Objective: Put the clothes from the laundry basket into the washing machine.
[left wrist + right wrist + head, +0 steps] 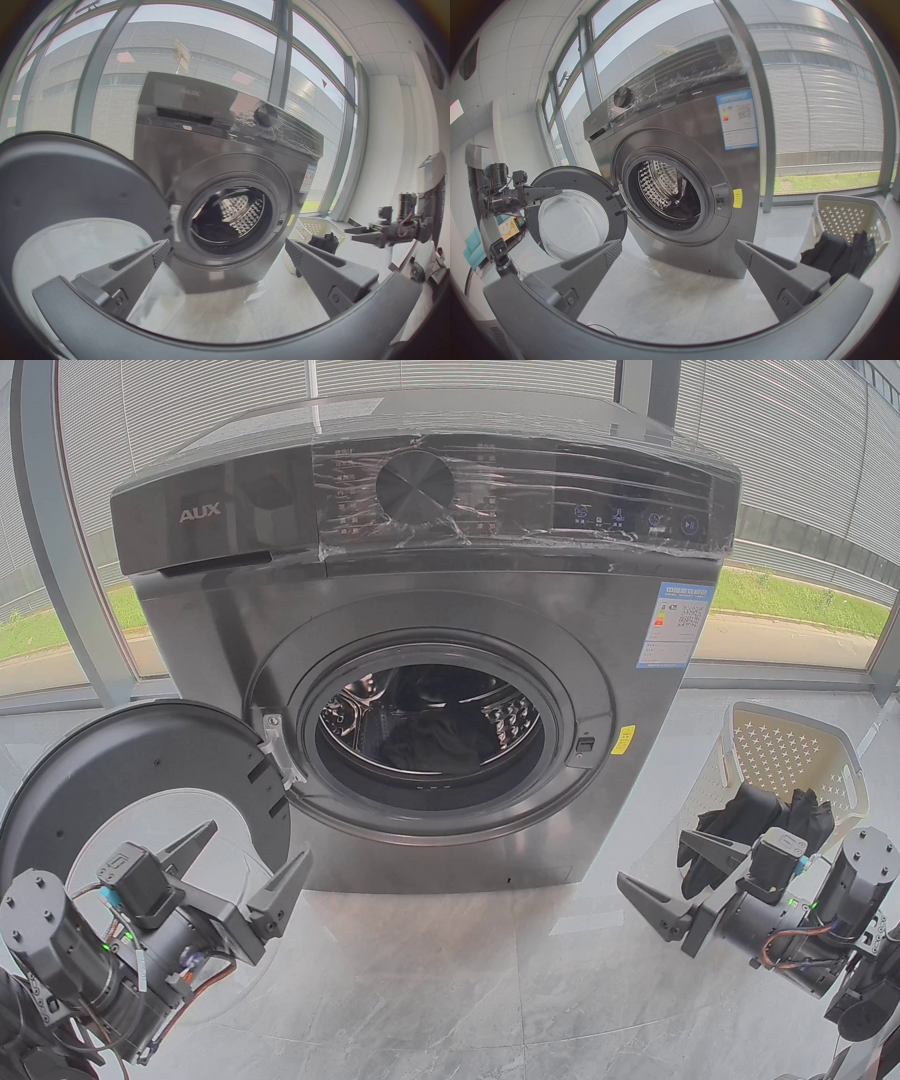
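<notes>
A dark grey front-load washing machine stands ahead with its round door swung open to the left. Dark clothes lie inside the drum. A cream laundry basket sits on the floor at the right, with black clothes draped over its front rim. My left gripper is open and empty, low in front of the open door. My right gripper is open and empty, just left of the basket's black clothes. In the right wrist view the basket and black clothes lie beside the right gripper.
Pale marble floor spreads in front of the machine between the two arms. Tall windows with grey frames run behind the machine. The open door looms close beside the left gripper in the left wrist view.
</notes>
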Robot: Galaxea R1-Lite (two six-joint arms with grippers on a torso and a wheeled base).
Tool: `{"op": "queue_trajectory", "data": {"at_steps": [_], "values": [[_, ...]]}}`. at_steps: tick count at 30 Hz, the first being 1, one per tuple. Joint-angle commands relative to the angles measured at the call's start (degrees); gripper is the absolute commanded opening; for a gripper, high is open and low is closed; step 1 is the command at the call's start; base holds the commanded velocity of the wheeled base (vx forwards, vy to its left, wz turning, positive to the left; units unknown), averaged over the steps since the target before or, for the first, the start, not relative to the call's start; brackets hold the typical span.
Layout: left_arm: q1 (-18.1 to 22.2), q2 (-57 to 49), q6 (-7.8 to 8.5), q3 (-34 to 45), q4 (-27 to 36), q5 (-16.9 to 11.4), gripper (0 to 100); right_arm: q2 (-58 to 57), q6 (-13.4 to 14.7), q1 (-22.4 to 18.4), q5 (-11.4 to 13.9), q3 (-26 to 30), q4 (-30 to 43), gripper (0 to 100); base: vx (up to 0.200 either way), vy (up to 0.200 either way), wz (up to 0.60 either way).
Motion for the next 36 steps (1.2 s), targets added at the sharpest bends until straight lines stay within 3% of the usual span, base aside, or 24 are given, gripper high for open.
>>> {"op": "queue_trajectory", "data": {"at_steps": [1, 2, 6, 8, 9, 13, 15, 18, 20, 21, 23, 27, 29, 33, 36], "values": [[5.38, -15.45, 0.10, 1.43, 7.77, -1.50, 100, -11.01, -0.78, -4.30, -0.13, 3.90, 3.00, 100, -0.200, 0.000, 0.00], [5.20, -20.37, 0.27, 1.43, 13.66, -2.29, 100, -16.64, -1.39, -5.27, -0.13, 3.90, 5.90, 100, -0.200, 0.000, 0.00], [5.11, -32.68, 1.06, 1.43, 25.79, -3.52, 100, -28.50, -4.21, -5.36, -0.13, 3.90, 19.88, 100, -0.200, 0.000, 0.00], [5.11, -34.79, 1.41, 1.43, 28.16, -3.70, 100, -30.61, -4.38, -5.80, 0.04, 3.90, 22.42, 100, -0.200, 0.000, 0.00], [5.46, -41.82, 2.56, 0.90, 36.33, -3.96, 100, -35.71, -4.12, -7.90, 0.22, 3.90, 26.99, 100, -0.200, 0.000, 0.00], [5.11, -52.89, 3.00, 0.20, 46.53, -4.05, 100, -41.95, -3.94, -12.30, 0.22, 3.90, 29.54, 100, -0.100, 0.000, 0.00], [5.11, -58.16, 4.14, -0.33, 51.98, -4.23, 100, -45.55, -3.94, -14.67, 0.31, 3.90, 31.30, 100, 0.000, 0.000, 0.00], [7.57, -62.03, 5.81, 0.55, 55.93, -4.49, 100, -49.77, -3.86, -17.92, 0.40, 3.90, 34.73, 100, 0.000, 0.000, 0.00], [11.44, -64.93, 6.60, 1.43, 58.75, -4.75, 100, -60.23, -4.03, -18.98, 0.40, 3.90, 46.42, 100, 0.000, 0.000, 0.00], [11.79, -65.63, 6.69, 1.43, 59.19, -4.75, 100, -63.40, -4.30, -19.07, 0.57, 3.90, 49.85, 100, 0.000, 0.000, 0.00], [13.37, -68.10, 6.60, 1.43, 59.80, -5.02, 100, -76.23, -5.17, -20.47, 0.84, 3.81, 63.47, 100, 0.000, 0.000, 0.00], [19.00, -70.64, 6.25, 1.43, 63.05, -6.34, 100, -89.59, -5.70, -25.66, 1.80, 2.93, 75.77, 100, 0.000, 0.000, 0.00], [21.46, -72.67, 6.78, 1.43, 65.86, -7.57, 100, -91.35, -5.44, -26.36, 1.71, 2.49, 77.09, 100, 0.000, 0.000, 0.00], [28.23, -78.47, 6.86, 1.43, 73.34, -15.39, 100, -90.29, -5.17, -27.68, 1.63, 3.81, 76.30, 100, 0.000, 0.000, 0.00], [30.95, -81.98, 7.04, 1.43, 78.96, -16.97, 100, -90.29, -5.70, -30.84, 1.89, 3.73, 76.39, 100, 0.000, 0.000, 0.00]]}}
